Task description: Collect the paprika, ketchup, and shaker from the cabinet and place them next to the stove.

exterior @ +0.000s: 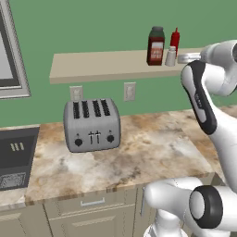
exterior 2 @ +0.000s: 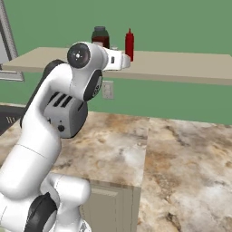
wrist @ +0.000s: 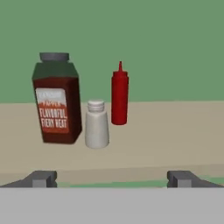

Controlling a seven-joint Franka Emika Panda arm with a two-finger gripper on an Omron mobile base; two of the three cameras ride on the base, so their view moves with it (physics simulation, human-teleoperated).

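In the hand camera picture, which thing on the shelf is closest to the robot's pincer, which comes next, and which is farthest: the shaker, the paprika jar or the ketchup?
From the open pincer, seen in the hand view:
1. Shaker, in the middle at the front.
2. Paprika jar, on the left, just behind the shaker.
3. Ketchup, on the right, farthest back on the cabinet.

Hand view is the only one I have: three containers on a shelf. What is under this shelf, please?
Observer: A marbled counter. A toaster stands on it, lower and left of the paprika.
Operator: And where is the stove?
Observer: The stove is left of the toaster, at the counter's end.
Operator: How does the end effector sit, seen from behind?
Observer: The end effector is at the height of the shelf, just right of the shaker.
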